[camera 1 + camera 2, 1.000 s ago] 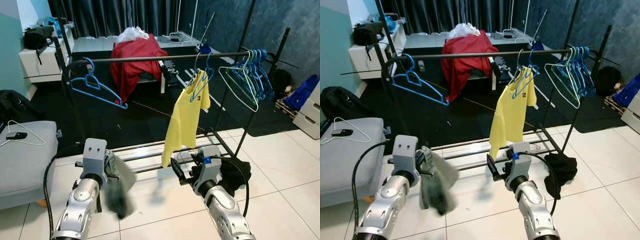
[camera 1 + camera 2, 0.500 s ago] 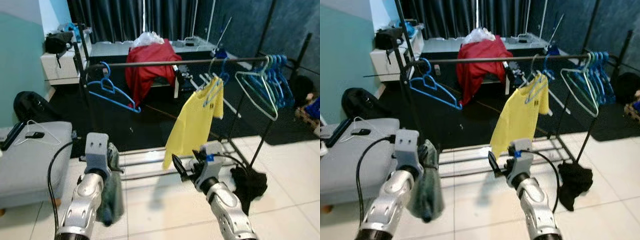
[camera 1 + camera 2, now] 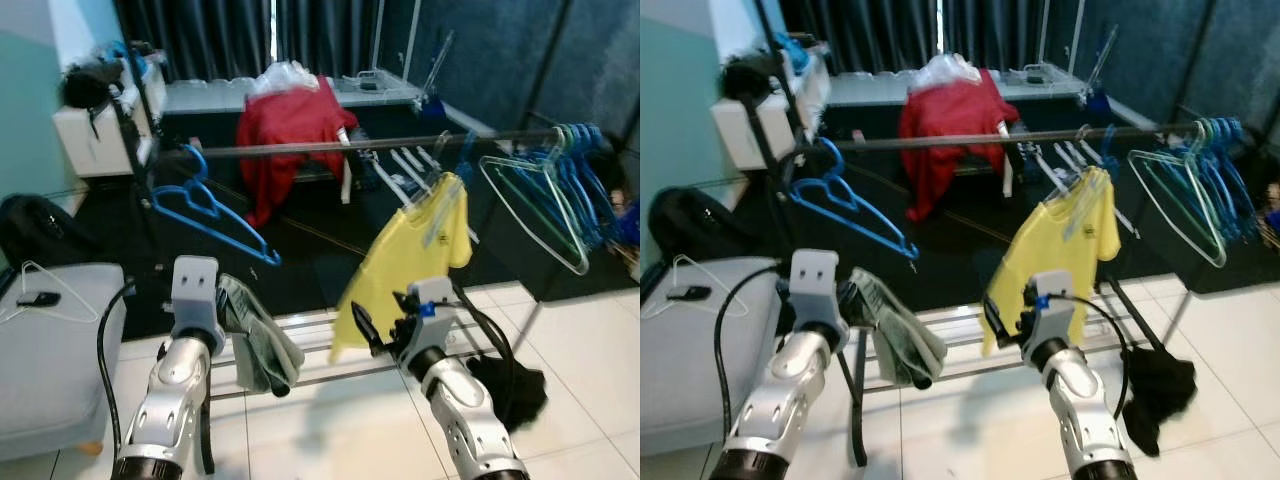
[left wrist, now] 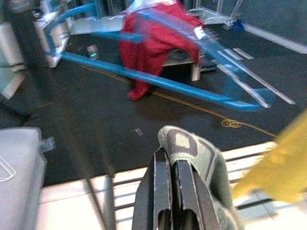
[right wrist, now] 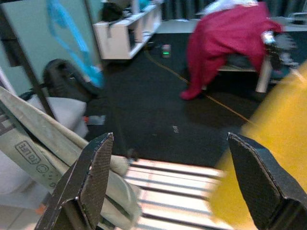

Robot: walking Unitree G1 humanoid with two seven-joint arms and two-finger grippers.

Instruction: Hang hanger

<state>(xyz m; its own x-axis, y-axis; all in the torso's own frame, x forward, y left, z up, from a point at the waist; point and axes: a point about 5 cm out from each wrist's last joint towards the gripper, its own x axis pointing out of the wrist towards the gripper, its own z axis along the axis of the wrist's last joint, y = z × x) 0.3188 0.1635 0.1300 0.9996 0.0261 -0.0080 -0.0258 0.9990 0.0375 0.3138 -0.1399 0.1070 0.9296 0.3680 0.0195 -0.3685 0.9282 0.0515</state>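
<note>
Hangers hold the middle of both head views: a blue hanger (image 3: 205, 205) tilts from the left end of the dark rail (image 3: 330, 148), which runs across the centre of the frame. A second hanger right of centre carries a yellow shirt (image 3: 405, 255). A bunch of blue and pale green hangers (image 3: 555, 195) crowds the right end of the rail.

At lower left the left gripper (image 4: 170, 179) has its two black fingers pressed together on a grey-green cloth (image 3: 255, 335), which droops from the fingertips toward the black bars (image 3: 960, 330) at the foot of the rack. In the left wrist view the cloth folds over the fingertips at lower centre, with the blurred blue hanger crossing the upper half.

At lower centre-right the right gripper (image 5: 170, 179) is spread wide with nothing between its fingers (image 5: 88, 175); it hangs just in front of the yellow shirt's lower edge. In its wrist view the cloth sits at lower left and the shirt blurs at the right edge.

A red garment (image 3: 285, 125) is draped over furniture at upper centre. A grey cushion (image 3: 55, 360) with a thin white hanger (image 3: 45, 290) on it fills the left edge. A black cloth (image 3: 510, 375) lies on the white tiles at lower right.
</note>
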